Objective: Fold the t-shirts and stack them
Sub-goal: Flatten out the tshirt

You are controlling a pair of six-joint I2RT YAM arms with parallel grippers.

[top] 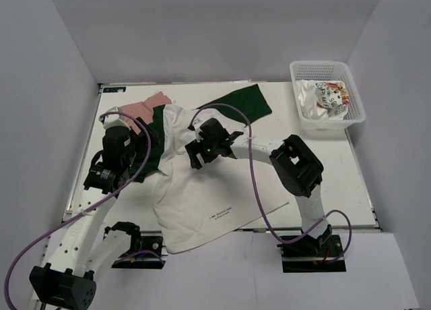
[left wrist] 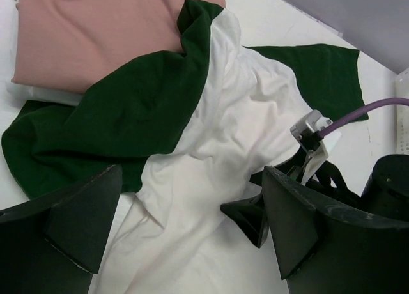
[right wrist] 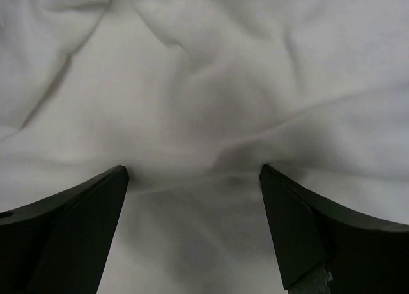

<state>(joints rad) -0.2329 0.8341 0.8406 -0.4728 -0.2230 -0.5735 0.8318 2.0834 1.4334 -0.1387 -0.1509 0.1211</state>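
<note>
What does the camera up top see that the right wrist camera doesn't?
Only the top camera shows the pink shirt, the dark green sleeves, the basket of cloth at the table's far right corner, and the left arm. Only the right wrist camera shows the small wrinkles and shadows in the cloth close up. Both show the big white shirt and the right gripper, open over it.

green-sleeved white t-shirt (top: 202, 202): crumpled, spread across the middle of the table (top: 337, 182), hem over the near edge, small black print.
salmon-pink t-shirt (top: 149, 108): folded flat, far left, green sleeve overlapping its edge.
</note>
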